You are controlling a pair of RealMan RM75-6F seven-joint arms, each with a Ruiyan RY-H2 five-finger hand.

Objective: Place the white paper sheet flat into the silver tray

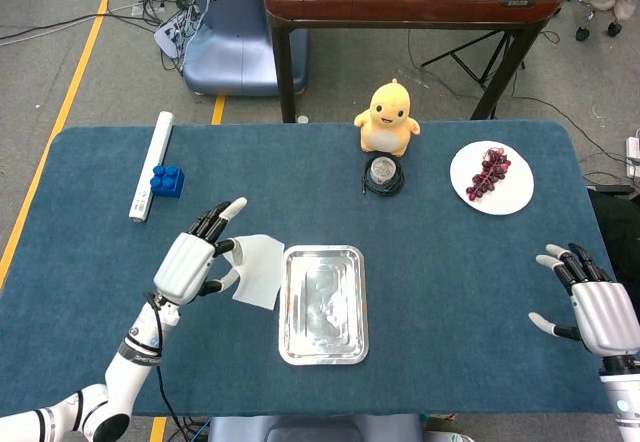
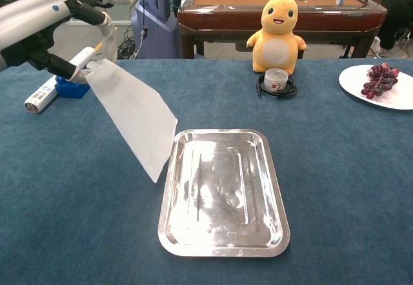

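My left hand point(image 1: 196, 258) point(image 2: 48, 24) pinches one edge of the white paper sheet point(image 1: 258, 271) point(image 2: 135, 114) and holds it in the air. The sheet hangs down at a slant, its lower corner just left of the silver tray point(image 1: 323, 303) point(image 2: 222, 191). The tray lies flat and empty at the middle front of the blue table. My right hand point(image 1: 595, 305) hovers open at the table's right front edge, far from the tray, and shows only in the head view.
A yellow plush toy point(image 1: 387, 118) and a small round tin on a black ring point(image 1: 383, 173) stand behind the tray. A white plate of grapes point(image 1: 491, 176) sits at the back right. A blue brick point(image 1: 167, 180) and a white tube point(image 1: 152, 163) lie at the back left.
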